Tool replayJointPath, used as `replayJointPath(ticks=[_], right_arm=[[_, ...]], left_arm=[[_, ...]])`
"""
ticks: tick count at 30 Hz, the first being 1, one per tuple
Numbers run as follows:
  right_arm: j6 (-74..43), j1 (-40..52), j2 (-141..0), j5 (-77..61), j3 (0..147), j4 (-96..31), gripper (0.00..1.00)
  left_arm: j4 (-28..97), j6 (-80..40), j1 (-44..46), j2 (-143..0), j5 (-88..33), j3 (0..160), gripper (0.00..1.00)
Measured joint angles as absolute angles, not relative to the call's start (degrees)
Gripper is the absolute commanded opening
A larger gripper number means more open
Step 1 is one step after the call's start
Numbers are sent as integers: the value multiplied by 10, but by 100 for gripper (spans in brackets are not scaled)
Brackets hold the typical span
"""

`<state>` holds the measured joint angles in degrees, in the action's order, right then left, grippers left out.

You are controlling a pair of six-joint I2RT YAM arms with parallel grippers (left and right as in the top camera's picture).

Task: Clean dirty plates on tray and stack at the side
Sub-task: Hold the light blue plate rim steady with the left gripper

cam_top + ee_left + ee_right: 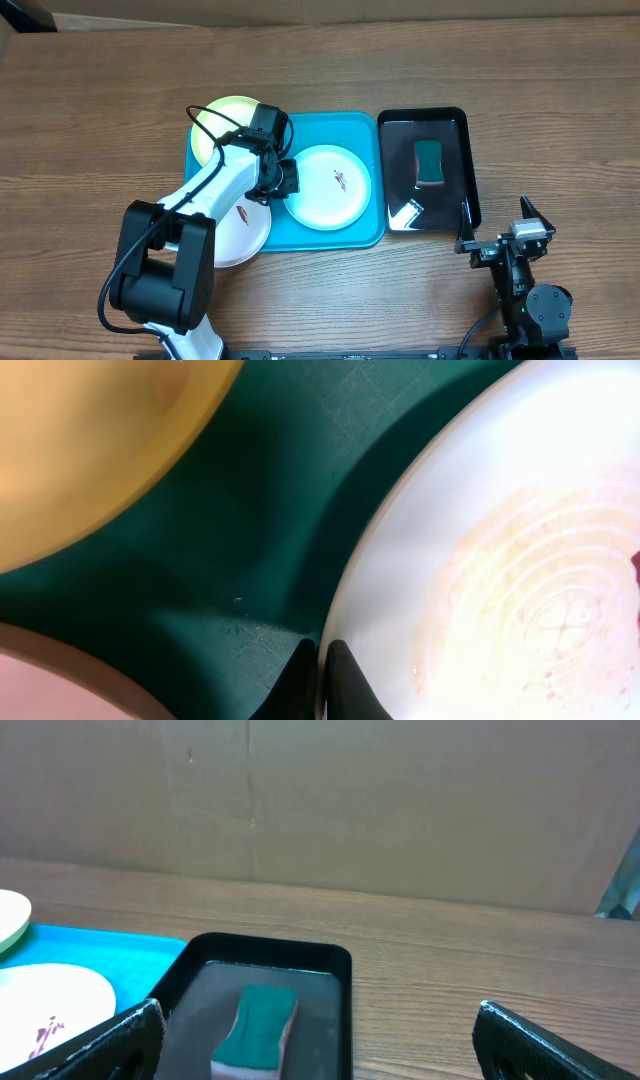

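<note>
The left gripper point(322, 676) pinches the rim of the plate point(500, 510) on the right side of the tray point(330, 114), apparently to lift it for cleaning; the right gripper point(320, 1036) hangs with jaws spread.

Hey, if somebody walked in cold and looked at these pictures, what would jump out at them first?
First, the left pincer, shut on the rim of the pale plate on the right of the turquoise tray, with a yellow-green plate at the tray's far left corner. To the right, a glossy black tray holds a green sponge, and the right pincer hangs open in front of it.
</note>
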<state>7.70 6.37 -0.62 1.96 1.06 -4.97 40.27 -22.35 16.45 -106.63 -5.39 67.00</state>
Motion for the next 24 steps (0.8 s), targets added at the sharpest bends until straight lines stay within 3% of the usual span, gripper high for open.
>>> replayJointPath(ticks=[24], right_arm=[[77,64,-6,20,11,-50,100]], left_arm=[[404,-224,164,-1066,-54,670,8]])
